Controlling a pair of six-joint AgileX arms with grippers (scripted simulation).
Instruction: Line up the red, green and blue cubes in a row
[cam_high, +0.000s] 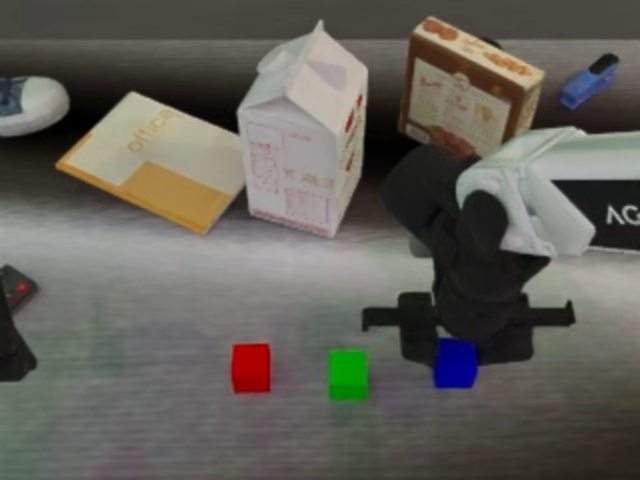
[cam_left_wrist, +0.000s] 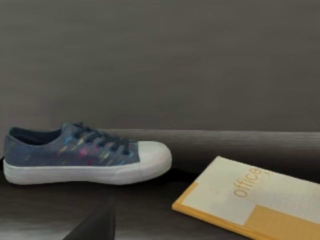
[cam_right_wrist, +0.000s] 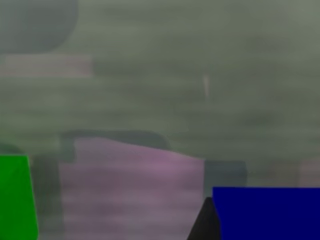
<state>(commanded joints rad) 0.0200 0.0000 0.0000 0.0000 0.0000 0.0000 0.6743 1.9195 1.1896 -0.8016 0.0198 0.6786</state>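
While the right end effector (cam_high: 452, 352) sits over the small matte deep-blue cube (cam_high: 455, 363) at lower right of centre, finger spread indiscernible, the cube looks light and rigid, best pinched on opposite flat faces.

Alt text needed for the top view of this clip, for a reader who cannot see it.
The right gripper is down over the blue cube, which sits in a row with the green cube and the red cube near the table's front. Behind them lie a milk carton, a cookie box, a yellow book and a shoe. The left arm is parked at the left edge.
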